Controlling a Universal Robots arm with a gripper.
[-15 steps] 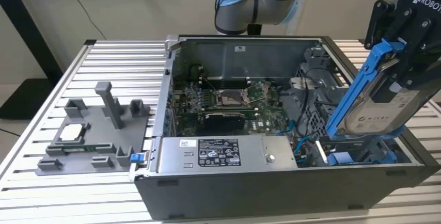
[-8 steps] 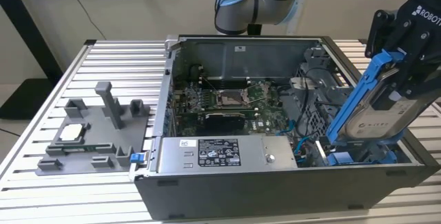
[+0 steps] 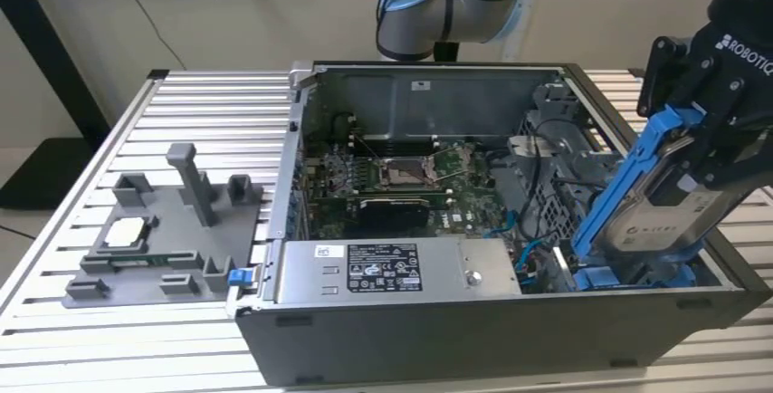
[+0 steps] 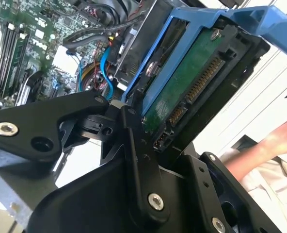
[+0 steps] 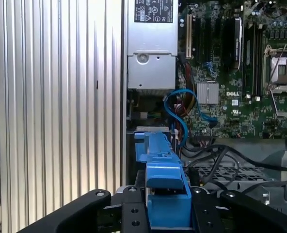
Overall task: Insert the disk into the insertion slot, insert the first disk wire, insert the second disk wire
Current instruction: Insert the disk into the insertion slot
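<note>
Fingers of the gripper are closed on the disk, clamping its blue carrier from both flanks. In both wrist views the carrier sits snug between them. The disk hangs tilted at 4 o'clock in the exterior view, upper end toward 1 o'clock and lower end down at the blue tabs of the insertion slot. It is not seated, and I cannot tell whether it touches. Judged step: seating the disk. To do it well, square the carrier rails to the bay guides before any push, take out the tilt, keep force low, and watch the blue cables just beside the slot at its 9 o'clock. The open computer case holds a silver power supply box at 6 o'clock and, beyond it, the motherboard with its processor socket at centre. Farther off, at 9 o'clock on the desk, a grey fixture tray holds a square chip.
</note>
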